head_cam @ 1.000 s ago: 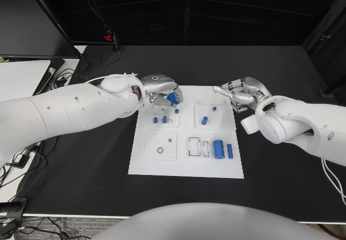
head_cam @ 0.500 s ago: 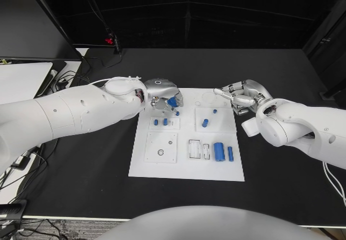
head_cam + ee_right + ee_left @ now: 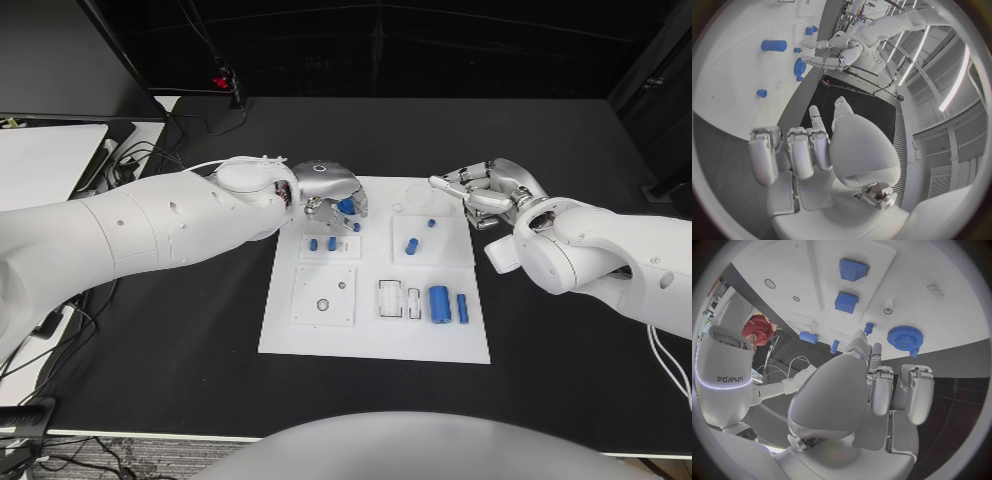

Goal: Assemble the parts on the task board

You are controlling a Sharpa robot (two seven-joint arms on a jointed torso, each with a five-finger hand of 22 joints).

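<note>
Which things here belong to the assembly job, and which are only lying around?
Job:
task board
blue gear by left hand
large blue cylinder
slim blue bar
right hand, holding nothing

Lying about:
white sheet beside the table
cables

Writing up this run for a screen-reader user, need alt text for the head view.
The left hand hovers empty by a blue gear on the far left part of the white task board. The right hand hovers empty at the board's far right corner, fingers curled. Small blue parts lie on the board.
</note>
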